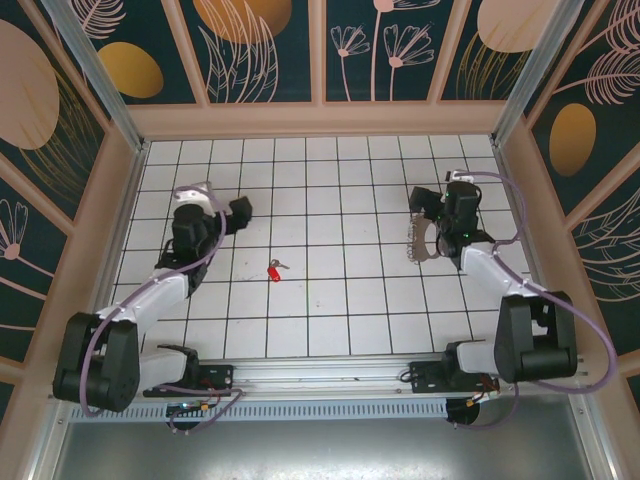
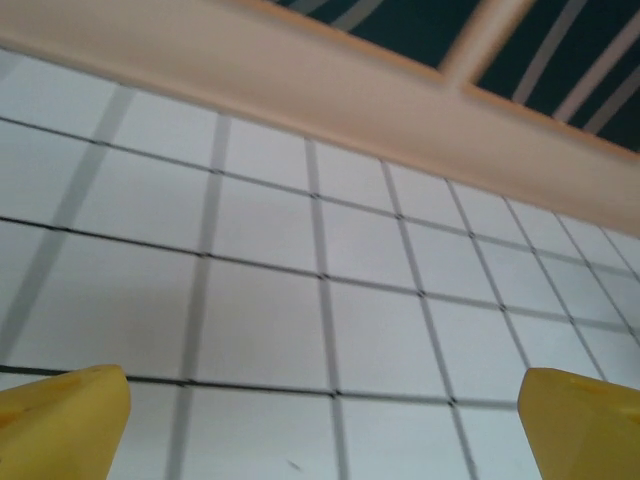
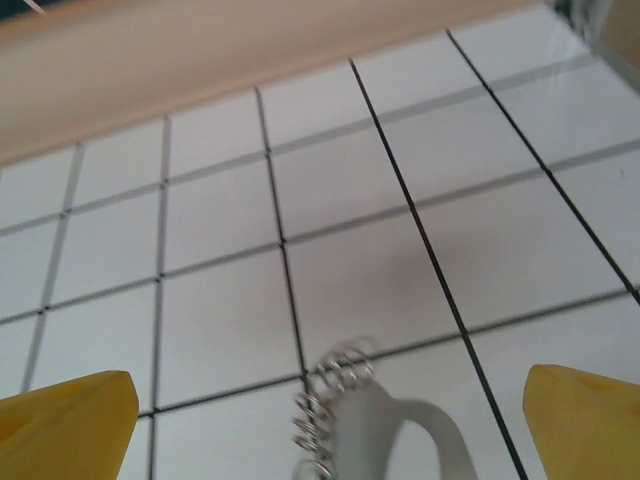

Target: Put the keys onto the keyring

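Approach step, both jaws apart and empty: right gripper (image 1: 428, 205) should pinch the keyring (image 3: 345, 400), left gripper (image 1: 240, 212) the red-headed key (image 1: 273, 270).

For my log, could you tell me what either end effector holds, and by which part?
Nothing: the left end effector and the right end effector stand open; the keyring lies ungripped.

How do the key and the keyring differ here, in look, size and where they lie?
The key has a red head and a short silver blade; the keyring is a pale strap loop with a silvery coil. The key is smaller than the keyring. The key lies mid-table; the keyring lies further right. Both rest on the tiled table, unheld.
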